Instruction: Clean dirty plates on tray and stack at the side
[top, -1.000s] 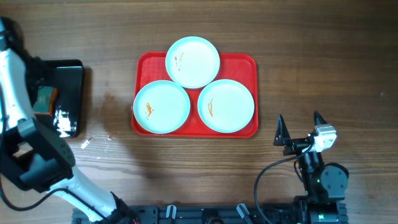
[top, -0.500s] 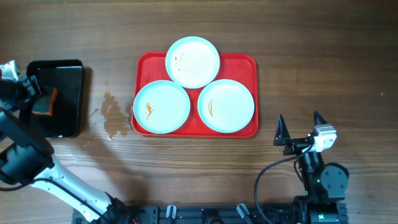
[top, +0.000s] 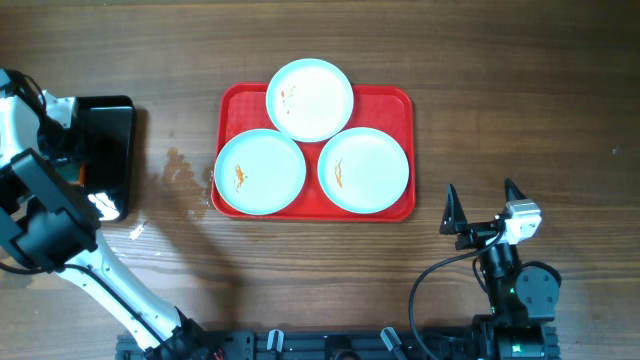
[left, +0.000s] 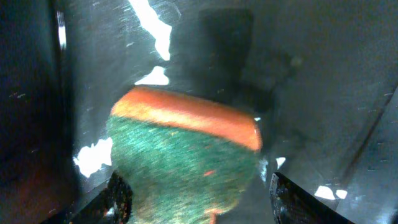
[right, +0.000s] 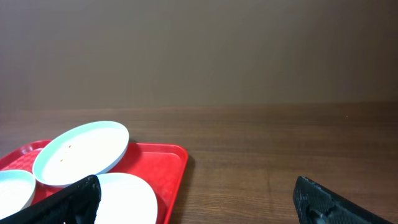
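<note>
The tray (top: 398, 98), red and rectangular with rounded corners and a raised rim, is set at the middle of the wooden table (top: 520, 80), its long axis running left to right in the overhead view. Three round white to pale-blue plates are laid flat and face up in it as a triangle: the far plate (top: 310, 99) overhangs the far rim, and the left plate (top: 260, 171) and the right plate (top: 364, 169) are placed side by side along the near half, the three just beside one another. A small orange smear is seen on each.

A smaller black glossy tray (top: 108, 135) is placed well to the left of the red one, partly covered by the left arm. The left gripper (left: 199, 202) is held low over it, well apart from the plates. Its fingers are spread to either side of a sponge (left: 186, 149) with an orange body and a green scouring face. A narrow gap is seen at one finger.

The right gripper (top: 481, 190) is held near the table's near edge, beyond the red tray's near right corner. Its jaws are spread wide and empty, with the tips pointed away from the robot.

A damp patch (top: 180, 175) is seen on the wood between the two trays.
</note>
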